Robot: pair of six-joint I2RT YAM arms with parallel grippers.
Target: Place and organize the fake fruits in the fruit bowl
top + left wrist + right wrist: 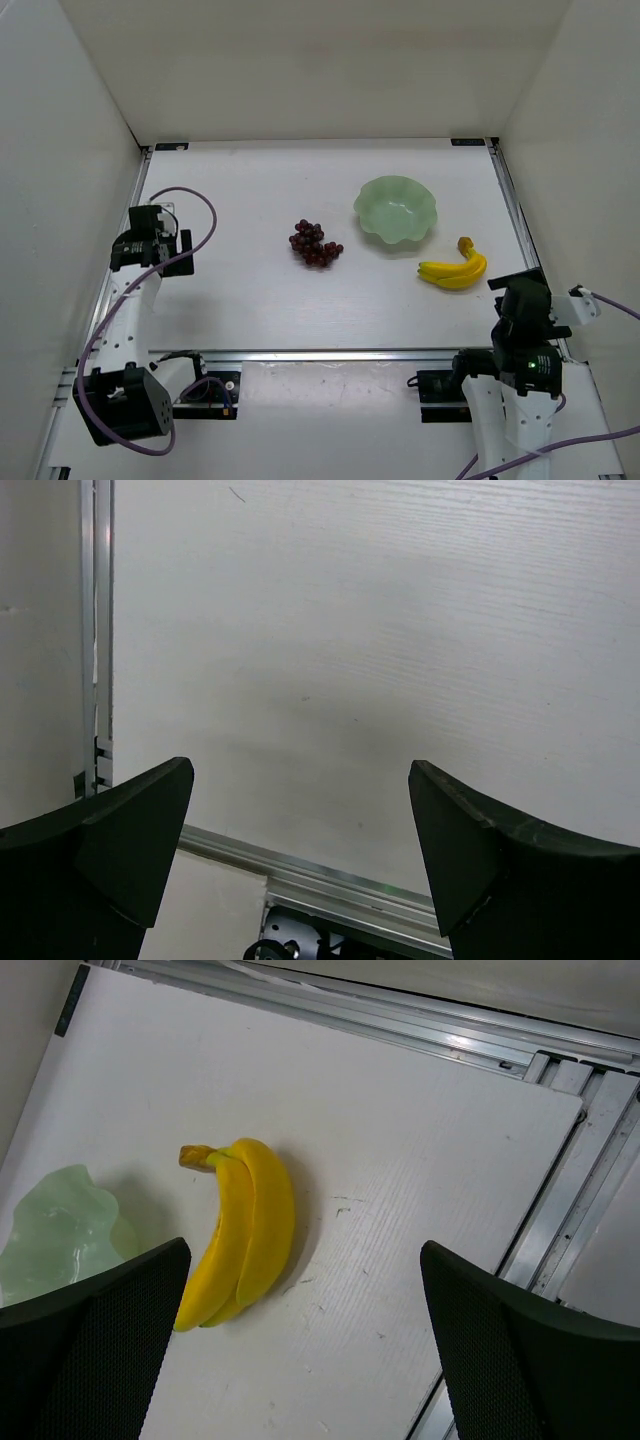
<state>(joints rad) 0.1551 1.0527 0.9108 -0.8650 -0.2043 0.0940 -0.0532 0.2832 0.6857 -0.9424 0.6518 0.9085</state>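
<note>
White worktop (250,300) lies under the right claw (305,1250), wide open and empty, with the bananas (245,1230) just ahead, off-centre, long axis square to the closing line, bowl (395,208) beyond; left claw (300,780) likewise wide open, empty.

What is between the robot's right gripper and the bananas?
Nothing but bare white table. The right wrist view shows it: the bananas lie just ahead of the open right gripper, untouched.
</note>
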